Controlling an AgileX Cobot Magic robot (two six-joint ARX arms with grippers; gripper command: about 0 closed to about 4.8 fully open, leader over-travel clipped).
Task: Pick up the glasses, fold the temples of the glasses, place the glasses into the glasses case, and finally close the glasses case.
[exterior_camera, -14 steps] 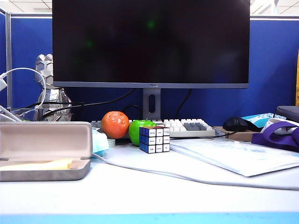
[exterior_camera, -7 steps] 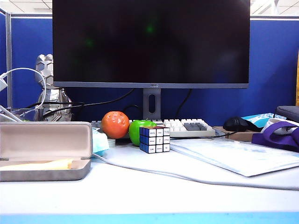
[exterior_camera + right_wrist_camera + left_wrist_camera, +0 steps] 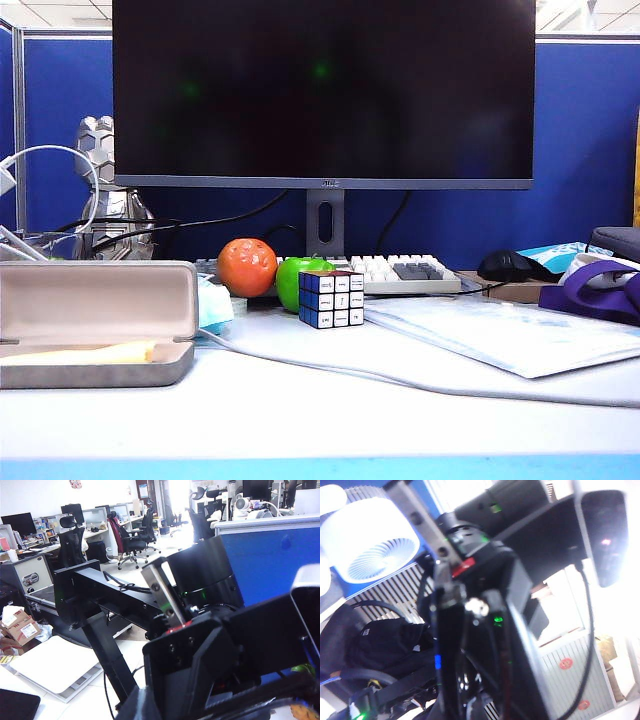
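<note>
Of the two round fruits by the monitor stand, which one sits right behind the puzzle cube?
The green one: it sits directly behind the cube, partly hidden by it. The orange one stands clear, further left. Neither gripper is in view.

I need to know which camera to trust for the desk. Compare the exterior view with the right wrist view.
Only the exterior view shows the open glasses case, the puzzle cube, the orange ball, the keyboard and the monitor; no arm appears there.

Only the right wrist view shows black robot hardware and office chairs.

Both show blue partition. Neither shows the glasses or any fingers.
</note>
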